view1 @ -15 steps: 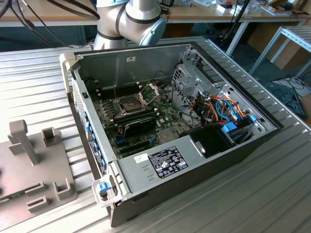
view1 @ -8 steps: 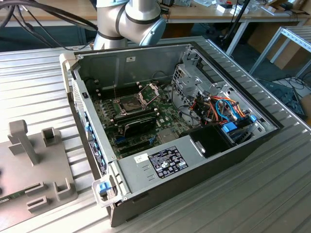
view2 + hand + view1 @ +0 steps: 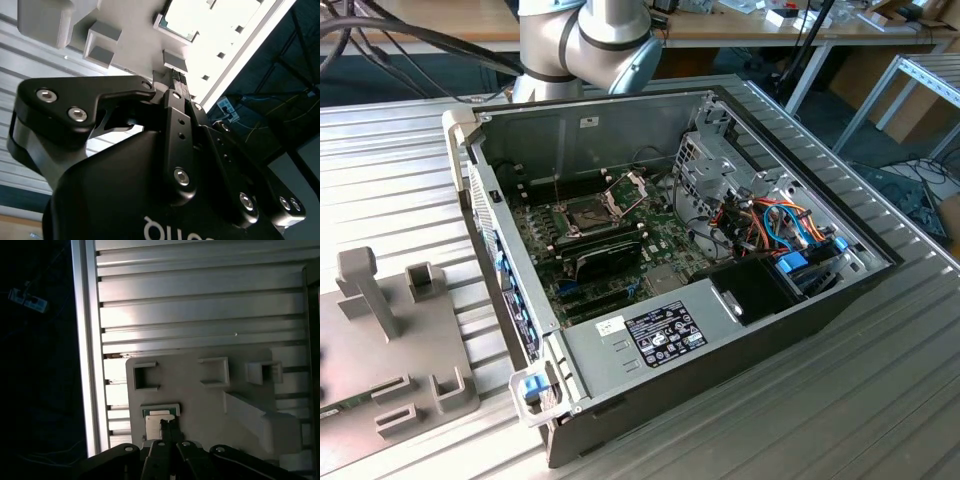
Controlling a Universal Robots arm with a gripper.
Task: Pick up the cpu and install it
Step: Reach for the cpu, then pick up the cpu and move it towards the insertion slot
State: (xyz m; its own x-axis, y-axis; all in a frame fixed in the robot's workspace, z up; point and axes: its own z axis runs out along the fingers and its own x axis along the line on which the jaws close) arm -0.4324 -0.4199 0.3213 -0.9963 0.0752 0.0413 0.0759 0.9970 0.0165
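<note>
— Exterior view?
— An open computer case (image 3: 620, 125) sits on the ribbed counter (image 3: 880, 400); its socket (image 3: 588, 212) has the frame swung up.
— First wrist view?
— The cpu (image 3: 161, 414) lies flat in a grey holder (image 3: 210, 405). The claw (image 3: 170, 426) hovers well above it, fingers pressed together, gripping nothing.
— Second wrist view?
— Same: tips closed, cpu still well below. Probably light, stiff, fragile underneath; I'd pinch its opposite edges.

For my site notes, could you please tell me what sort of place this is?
Probably a robotics lab or workshop: an open desktop computer case lies on a ribbed aluminium table, a robot arm rises beyond it, and a workbench with cables and clutter runs along the background.
</note>
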